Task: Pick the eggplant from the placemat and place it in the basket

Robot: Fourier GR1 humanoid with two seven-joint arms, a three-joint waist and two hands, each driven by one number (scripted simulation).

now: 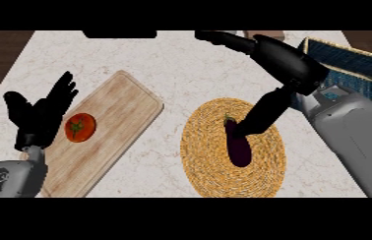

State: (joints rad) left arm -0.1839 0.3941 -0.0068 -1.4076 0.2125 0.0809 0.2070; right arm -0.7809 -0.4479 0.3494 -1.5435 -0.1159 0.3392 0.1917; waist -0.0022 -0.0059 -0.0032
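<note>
Head view: I see the pale marbled bench [181,62] from steeply above, my left forearm coming in from the near left corner, my right from the right side.
Eggplant: the dark purple eggplant [238,146] lies on the round woven straw placemat [210,170], toward the bench's near right; not yet lifted, as far as I can judge.
Right hand: my black right hand [260,115] is held open above the bench, its fingers pointing to the far side, with only the thumb over the eggplant's stem end; I cannot tell whether it is touching it.
Left hand: my black left hand [42,113] rests open, fingers up, at the bench's left edge.
Risk: a hold taken only at the narrow stem end could let the long body swing or slip on the lift.
Basket: the dark blue woven basket [341,62] sits at the far right corner, partly hidden by my arm; I cannot see anything inside.
Board: the light wooden cutting board [116,116] carries a red tomato [80,127].
</note>
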